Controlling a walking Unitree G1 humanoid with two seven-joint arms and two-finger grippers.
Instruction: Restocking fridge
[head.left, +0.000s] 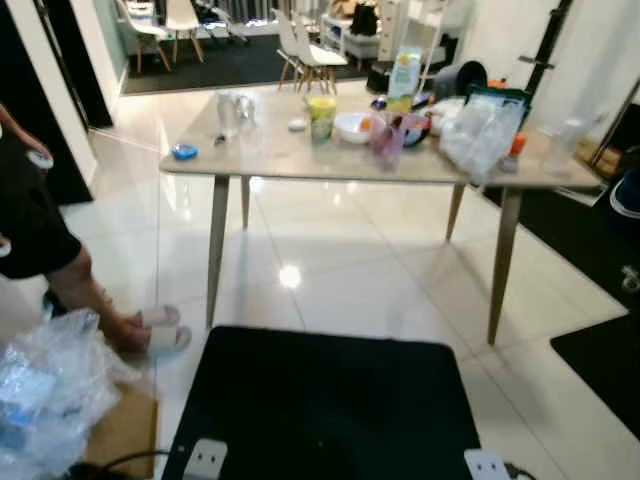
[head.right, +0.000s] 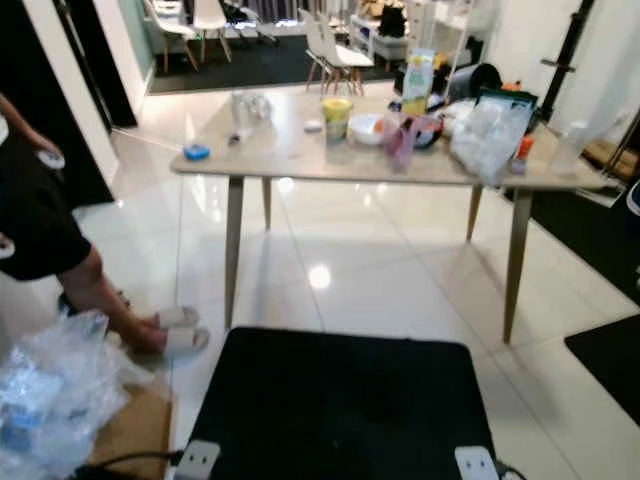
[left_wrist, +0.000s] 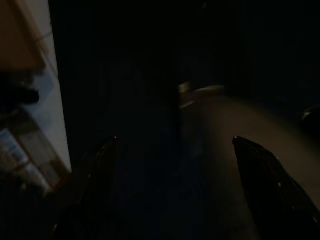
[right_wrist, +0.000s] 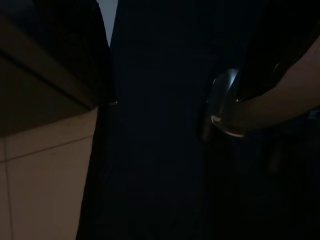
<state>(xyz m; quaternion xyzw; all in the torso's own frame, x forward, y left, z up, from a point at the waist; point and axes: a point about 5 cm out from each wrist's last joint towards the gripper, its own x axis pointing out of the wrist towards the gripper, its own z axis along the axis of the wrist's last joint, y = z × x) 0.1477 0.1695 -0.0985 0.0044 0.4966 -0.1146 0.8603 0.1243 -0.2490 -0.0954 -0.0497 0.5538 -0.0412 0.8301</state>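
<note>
Restocking barely begun, by the look of it. Groceries on surface (head.left: 300, 150): carton (head.left: 404, 76), yellow cup (head.left: 321, 115), bowl (head.left: 353, 126), plastic bag (head.left: 480, 135). Left hand (left_wrist: 175, 150) open, empty; right hand's state: cannot tell.

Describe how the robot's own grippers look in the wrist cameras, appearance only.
Left gripper: two long black fingers, glossy, broad at the base and tapering to pointed tips, seen in deep shade. Right gripper: its wrist view is too dark to make out the fingers; no cables or markings can be told on either.
</note>
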